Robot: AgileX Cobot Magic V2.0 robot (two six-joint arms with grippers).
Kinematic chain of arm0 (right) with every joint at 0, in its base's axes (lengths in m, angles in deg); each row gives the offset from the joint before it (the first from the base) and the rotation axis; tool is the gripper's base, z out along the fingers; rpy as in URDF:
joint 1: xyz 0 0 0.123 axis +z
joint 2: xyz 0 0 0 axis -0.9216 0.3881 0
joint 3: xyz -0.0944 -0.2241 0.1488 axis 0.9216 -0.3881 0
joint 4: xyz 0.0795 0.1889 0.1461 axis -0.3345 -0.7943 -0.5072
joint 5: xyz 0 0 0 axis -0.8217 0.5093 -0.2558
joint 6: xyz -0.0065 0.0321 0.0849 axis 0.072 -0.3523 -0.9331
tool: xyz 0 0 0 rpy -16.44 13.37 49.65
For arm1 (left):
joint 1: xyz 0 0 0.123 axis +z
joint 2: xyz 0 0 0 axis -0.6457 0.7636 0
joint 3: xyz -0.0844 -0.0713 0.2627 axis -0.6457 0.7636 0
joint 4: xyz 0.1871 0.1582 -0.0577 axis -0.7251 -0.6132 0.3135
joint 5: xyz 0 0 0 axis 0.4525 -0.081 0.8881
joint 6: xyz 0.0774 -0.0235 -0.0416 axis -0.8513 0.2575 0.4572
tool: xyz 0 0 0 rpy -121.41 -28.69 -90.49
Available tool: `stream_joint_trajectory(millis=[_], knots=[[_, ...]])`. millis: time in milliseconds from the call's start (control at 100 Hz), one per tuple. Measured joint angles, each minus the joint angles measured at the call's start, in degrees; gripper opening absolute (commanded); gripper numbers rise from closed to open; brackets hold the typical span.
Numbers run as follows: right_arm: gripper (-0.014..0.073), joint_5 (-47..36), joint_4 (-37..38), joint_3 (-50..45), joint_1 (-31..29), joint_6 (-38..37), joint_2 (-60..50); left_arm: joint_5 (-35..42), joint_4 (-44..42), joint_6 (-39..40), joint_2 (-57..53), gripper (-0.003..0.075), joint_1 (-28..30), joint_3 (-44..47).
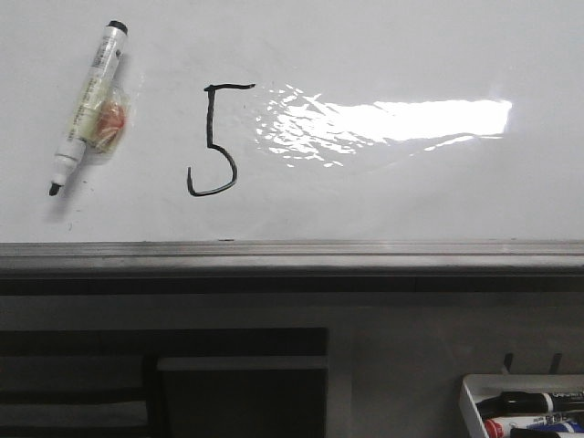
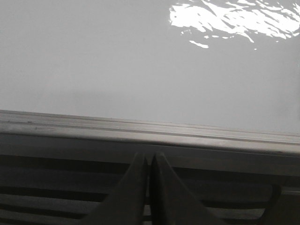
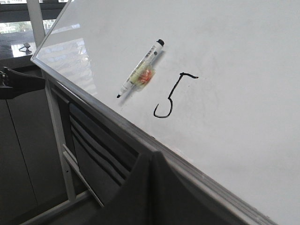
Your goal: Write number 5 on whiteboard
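Finished thin black hand-drawn number 5 (image 1: 216, 139) on the glossy white whiteboard (image 1: 411, 201); uncapped white marker (image 1: 88, 108) set aside, left gripper (image 2: 149, 161) and right gripper (image 3: 151, 159) closed empty below its edge.

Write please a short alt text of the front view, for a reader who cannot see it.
A black hand-drawn number 5 stands on a glossy whiteboard, with a bright glare patch to its right. An uncapped marker lies on the board to the left of the digit, tip toward the grey edge strip. A small tray of markers shows at lower right.
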Motion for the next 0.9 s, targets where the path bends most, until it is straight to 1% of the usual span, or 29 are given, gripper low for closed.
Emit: stream_joint_trajectory(millis=[360,440,510,580,650,900], knots=[[-0.0050,-0.12,0.00,0.00,0.00,0.00,0.00,0.00,0.00,0.00,0.00,-0.0020,0.00,0.00],[-0.0050,-0.12,0.00,0.00,-0.82,0.00,0.00,0.00,0.00,0.00,0.00,-0.0020,0.00,0.00],[-0.0050,-0.12,0.00,0.00,-2.73,0.00,0.00,0.00,0.00,0.00,0.00,-0.0020,0.00,0.00],[-0.0050,-0.12,0.00,0.00,-6.33,0.00,0.00,0.00,0.00,0.00,0.00,-0.0020,0.00,0.00],[-0.0050,-0.15,0.00,0.00,-11.53,0.00,0.00,0.00,0.00,0.00,0.00,-0.0020,0.00,0.00],[-0.0050,-0.24,0.00,0.00,-35.44,0.00,0.00,0.00,0.00,0.00,0.00,-0.0020,0.00,0.00]])
